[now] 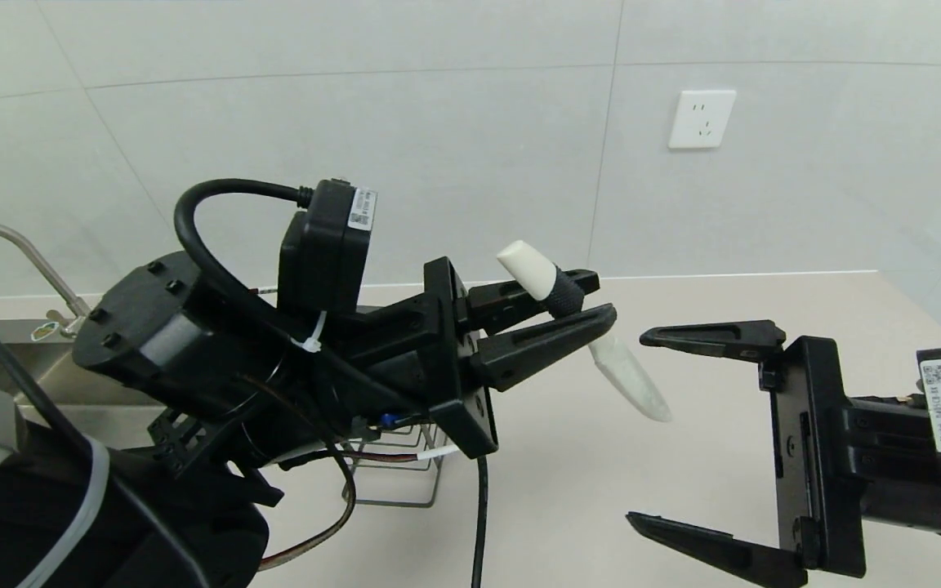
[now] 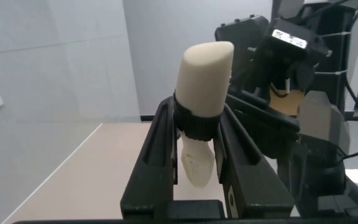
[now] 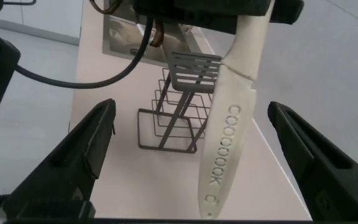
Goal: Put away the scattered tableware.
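**Left hand grips a white knife; right hand spread wide beside it**

Head view: the left hand (image 1: 605,296), at the centre of the frame, is closed narrowly on a white knife (image 1: 627,377). Its fingers (image 1: 544,339) clamp the knife's black collar. The pale handle juts up and to the left above them, and the blade slants down to the right, off the desk (image 1: 585,498). The right hand (image 1: 636,426), at the lower right, is spread wide and holds nothing. The blade tip lies between its two fingers without touching either. A wire rack (image 1: 405,482) stands on the desk below the left hand. A sink (image 1: 21,351) and faucet (image 1: 13,241) sit at the left edge, and a wall socket (image 1: 702,118) at the upper right.

Left wrist view: the hand's two fingers (image 2: 154,155) press on the knife (image 2: 204,68) from either side at the black collar. The handle's blunt end rises beyond them.

Right wrist view: the right hand's fingers (image 3: 98,137) stand far apart. The knife blade (image 3: 229,143) hangs between them, apart from both. The wire rack (image 3: 173,118) stands on the desk behind the blade.
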Available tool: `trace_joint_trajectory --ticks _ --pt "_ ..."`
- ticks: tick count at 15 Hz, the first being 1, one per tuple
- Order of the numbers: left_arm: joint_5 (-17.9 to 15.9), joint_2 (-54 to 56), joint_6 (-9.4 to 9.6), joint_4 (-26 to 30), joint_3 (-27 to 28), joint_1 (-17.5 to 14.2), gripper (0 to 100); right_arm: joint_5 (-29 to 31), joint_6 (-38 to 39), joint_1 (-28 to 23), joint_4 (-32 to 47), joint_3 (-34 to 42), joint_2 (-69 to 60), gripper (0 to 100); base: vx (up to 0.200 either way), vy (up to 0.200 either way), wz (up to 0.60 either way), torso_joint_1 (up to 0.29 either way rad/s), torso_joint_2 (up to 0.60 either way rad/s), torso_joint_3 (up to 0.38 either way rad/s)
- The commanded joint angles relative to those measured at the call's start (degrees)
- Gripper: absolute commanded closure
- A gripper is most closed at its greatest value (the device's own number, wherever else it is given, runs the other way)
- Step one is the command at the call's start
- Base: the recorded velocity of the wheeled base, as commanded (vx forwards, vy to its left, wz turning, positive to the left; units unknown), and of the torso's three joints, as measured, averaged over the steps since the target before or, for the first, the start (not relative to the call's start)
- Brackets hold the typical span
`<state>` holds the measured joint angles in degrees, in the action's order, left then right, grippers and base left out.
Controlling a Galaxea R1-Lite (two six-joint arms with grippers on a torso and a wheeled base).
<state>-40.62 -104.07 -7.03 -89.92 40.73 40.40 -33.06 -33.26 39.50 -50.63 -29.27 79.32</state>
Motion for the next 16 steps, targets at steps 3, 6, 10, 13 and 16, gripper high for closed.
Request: trace_joint_trajectory --ticks 3,6,10,13,16 --pt "3.18 3.61 -2.99 -0.08 -4.25 -2.08 100 3.27 8.29 -4.25 -2.90 6.15 -6.46 0 0.000 0.000 0.00 0.000 0.00 0.000" --pt "3.18 9.15 -2.72 5.37 -7.24 -5.86 100 3.44 8.21 -9.79 -2.37 13.71 -14.02 100 0.000 0.000 0.00 0.000 0.00 0.000" --pt "3.18 20.49 -0.44 18.73 -9.62 -9.99 100 3.53 8.03 -23.77 1.32 22.85 -28.79 100 0.000 0.000 0.00 0.000 0.00 0.000" --pt "3.18 30.24 9.23 37.97 -8.12 -13.77 100 3.62 8.21 -33.87 2.38 27.86 -44.43 100 0.000 0.000 0.00 0.000 0.00 0.000" --pt "3.18 35.08 13.89 50.37 -3.46 -14.03 100 3.53 10.67 -40.29 9.32 28.74 -58.67 100 0.000 0.000 0.00 0.000 0.00 0.000"
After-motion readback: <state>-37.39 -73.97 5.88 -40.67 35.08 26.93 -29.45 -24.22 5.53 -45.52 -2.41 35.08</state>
